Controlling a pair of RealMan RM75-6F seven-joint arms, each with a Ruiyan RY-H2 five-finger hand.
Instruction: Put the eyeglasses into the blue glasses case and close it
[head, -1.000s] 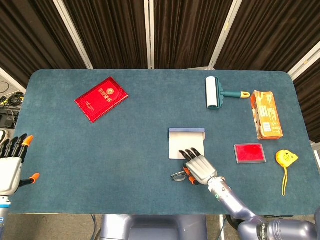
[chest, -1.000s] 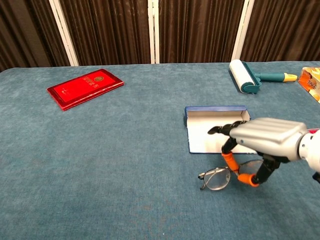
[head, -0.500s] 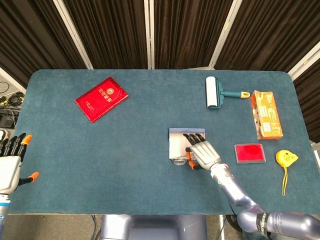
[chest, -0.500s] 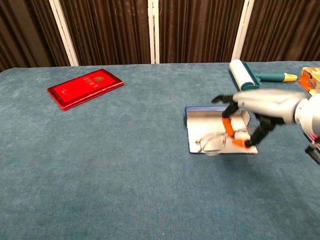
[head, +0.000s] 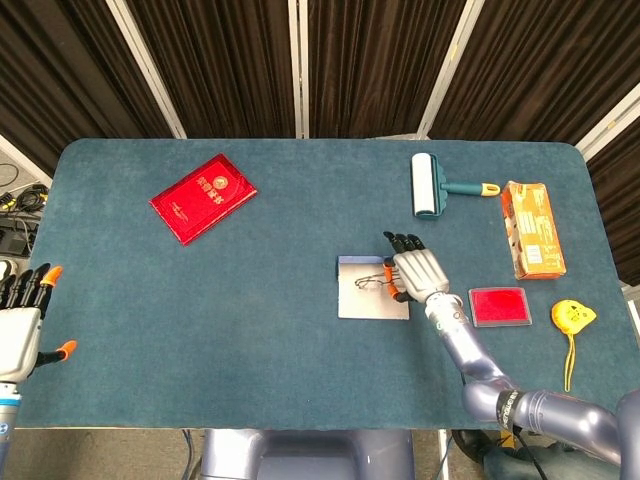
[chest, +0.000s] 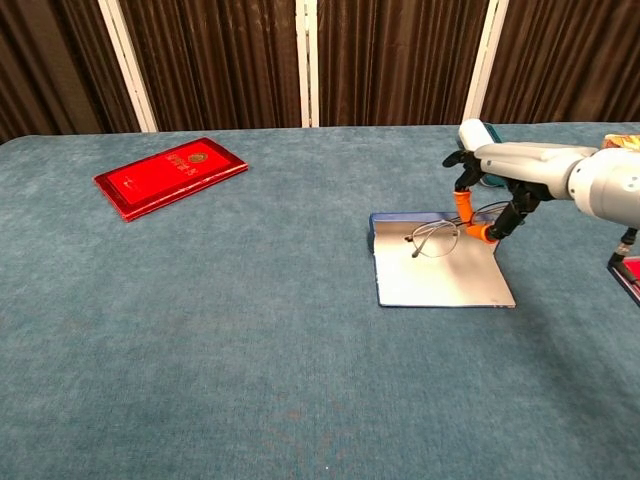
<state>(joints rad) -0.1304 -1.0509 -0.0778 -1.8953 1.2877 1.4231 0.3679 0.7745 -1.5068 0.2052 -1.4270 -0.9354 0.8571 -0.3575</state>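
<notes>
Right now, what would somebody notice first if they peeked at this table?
Probably the silver right hand pinching the eyeglasses in its orange-tipped fingers, above the open blue glasses case in the middle of the table. Next, the bright red booklet far off to the left, and the left hand waiting at the table's left edge, holding nothing.

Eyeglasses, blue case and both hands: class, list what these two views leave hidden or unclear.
- Eyeglasses: right lens, both views, covered by the right hand and its fingers.
- Blue glasses case: chest view, part of the far wall behind the right hand's fingers.
- Lint roller: chest view, mostly behind the right hand.
- Left hand: head view, at the frame's left edge; absent from chest view.
</notes>
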